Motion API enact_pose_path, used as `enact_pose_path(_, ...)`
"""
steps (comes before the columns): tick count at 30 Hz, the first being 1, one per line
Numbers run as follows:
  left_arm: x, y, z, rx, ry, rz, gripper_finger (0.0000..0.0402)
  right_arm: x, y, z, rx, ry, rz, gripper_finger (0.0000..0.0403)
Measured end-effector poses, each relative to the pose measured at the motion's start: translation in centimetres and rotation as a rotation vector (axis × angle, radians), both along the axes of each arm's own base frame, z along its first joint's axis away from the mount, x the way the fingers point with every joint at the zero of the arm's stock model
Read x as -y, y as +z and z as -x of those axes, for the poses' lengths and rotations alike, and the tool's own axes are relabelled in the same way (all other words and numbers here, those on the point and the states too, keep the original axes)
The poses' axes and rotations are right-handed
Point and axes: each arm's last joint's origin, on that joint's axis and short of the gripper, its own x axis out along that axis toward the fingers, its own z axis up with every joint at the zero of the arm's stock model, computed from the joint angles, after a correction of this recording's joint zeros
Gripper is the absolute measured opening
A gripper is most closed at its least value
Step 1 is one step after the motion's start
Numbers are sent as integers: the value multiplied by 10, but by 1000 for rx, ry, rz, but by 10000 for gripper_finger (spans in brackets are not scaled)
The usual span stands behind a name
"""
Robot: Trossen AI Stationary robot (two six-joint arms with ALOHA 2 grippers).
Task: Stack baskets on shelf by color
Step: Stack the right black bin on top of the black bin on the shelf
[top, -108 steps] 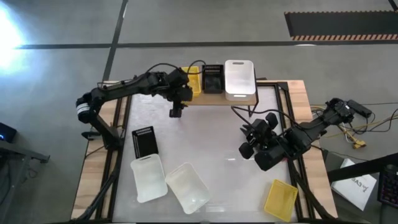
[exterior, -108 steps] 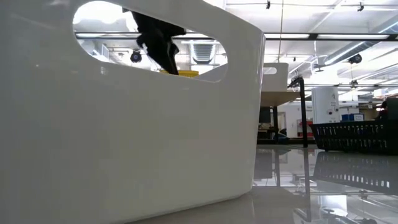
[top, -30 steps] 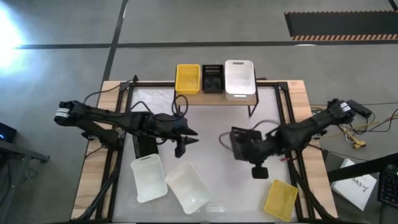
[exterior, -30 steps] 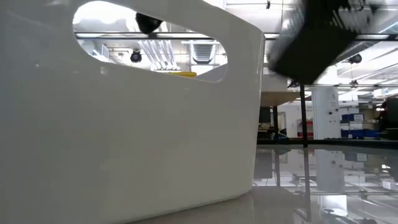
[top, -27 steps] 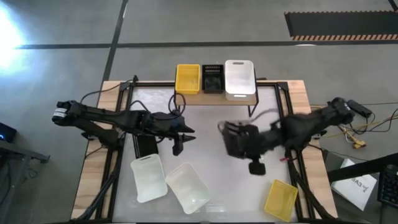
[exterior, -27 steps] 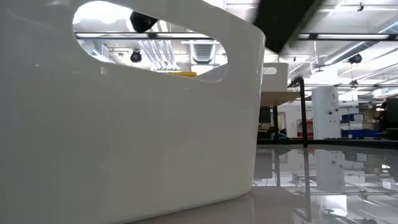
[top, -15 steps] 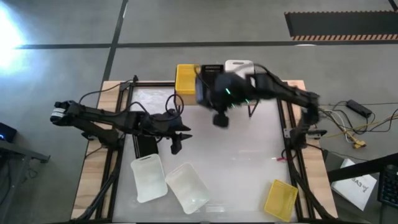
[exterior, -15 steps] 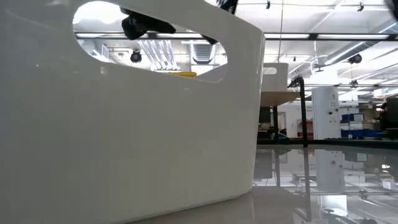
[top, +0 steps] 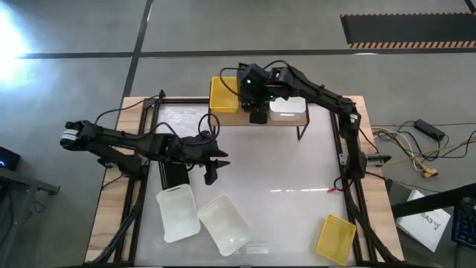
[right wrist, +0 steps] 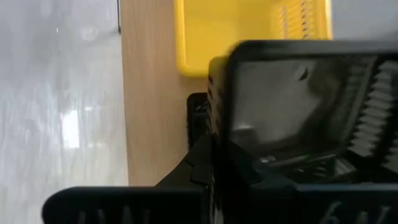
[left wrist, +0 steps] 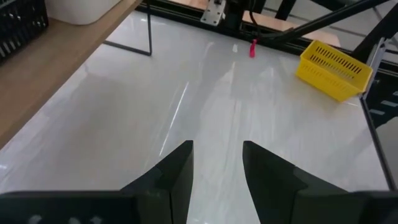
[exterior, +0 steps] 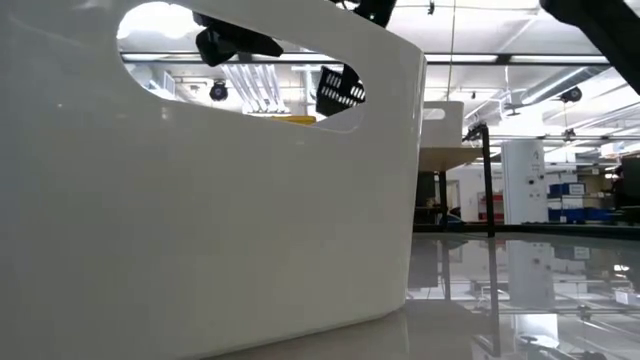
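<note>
My right gripper (top: 256,103) reaches over the shelf (top: 245,119) at the table's far edge, shut on a black slotted basket (right wrist: 298,106). It hangs between the shelf's yellow basket (top: 223,93) and white basket (top: 288,109). The low view shows the held basket (exterior: 340,90) through a cutout. My left gripper (top: 216,165) hovers open over the table's left half, beside a black basket (top: 172,171) lying flat. Two white baskets (top: 176,212) (top: 224,222) and a yellow basket (top: 335,238) sit near the near edge. My right gripper pinches the black basket by one wall at its rim (right wrist: 217,124), coming from above and pointing down. The basket is lifted and tilted above the shelf top. The fingers themselves are hidden behind the basket, and I cannot tell whether it touches anything beneath.
The left wrist view shows bare glossy table ahead of my left gripper (left wrist: 216,163), the shelf's thin leg (left wrist: 149,31), the yellow basket (left wrist: 336,62) and a small red item (left wrist: 253,48). A large white basket (exterior: 200,220) fills most of the low view.
My right gripper has carried the black basket from the table's middle toward the far edge and up over the shelf, turning as it went. The basket now hangs between the yellow and white baskets. My left arm has drawn back from the shelf.
</note>
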Motion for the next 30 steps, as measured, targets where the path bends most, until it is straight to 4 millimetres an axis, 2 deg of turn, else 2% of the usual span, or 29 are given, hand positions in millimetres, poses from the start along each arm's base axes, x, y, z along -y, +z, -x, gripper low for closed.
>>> enact_pose_path(6,0,1,0,8,0,1,122,2,-16,-4,-92,1,-33,8)
enact_pose_path(17,0,3,-1,23,0,2,122,5,-20,-2,-156,-52,36,13)
enact_pose_path(21,0,3,-1,23,0,2,122,4,-21,0,-181,-62,24,35)
enact_pose_path(30,0,4,-1,29,-1,3,122,4,-21,0,-173,-83,15,114)
